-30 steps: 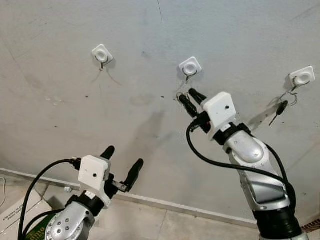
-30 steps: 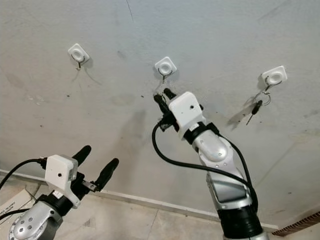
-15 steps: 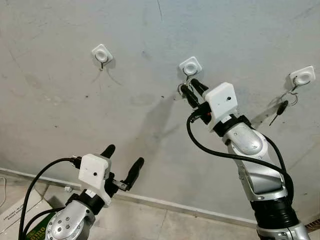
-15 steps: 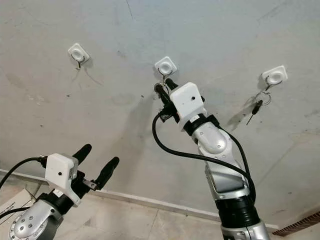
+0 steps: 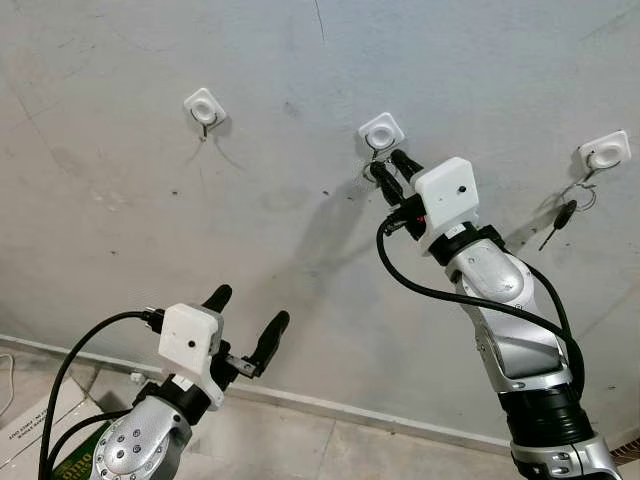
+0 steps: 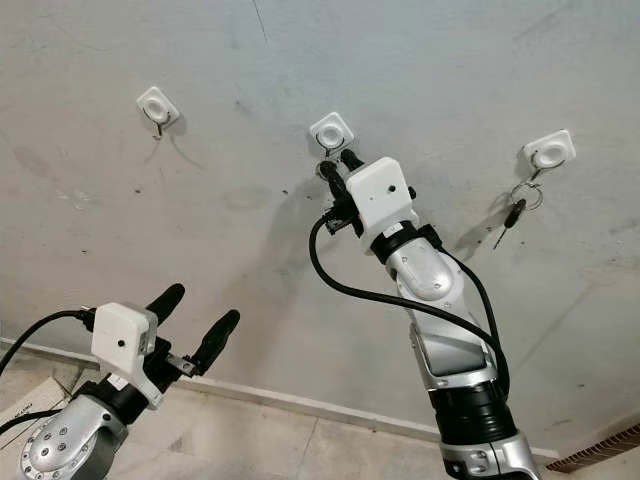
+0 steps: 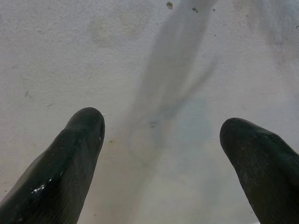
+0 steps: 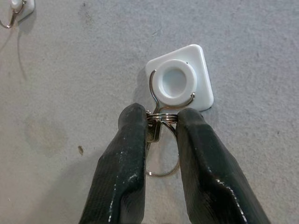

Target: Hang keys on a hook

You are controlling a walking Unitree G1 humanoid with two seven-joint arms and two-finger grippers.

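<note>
Pinching the keys (image 8: 156, 133) by their metal ring, the right claw (image 8: 161, 122) is raised to the middle hook (image 8: 179, 84) — a white square plate with a round centre and a thin wire loop, stuck on the rough grey wall (image 5: 120, 120). The ring sits between the two black fingertips, touching the wire at the hook's lower edge. The left claw (image 5: 245, 318) is held low, its fingers spread apart and holding nothing. A matching hook (image 5: 204, 107) is fixed to the left; the right-hand hook (image 5: 604, 154) already carries another key set (image 5: 562, 213). No writing is legible.
</note>
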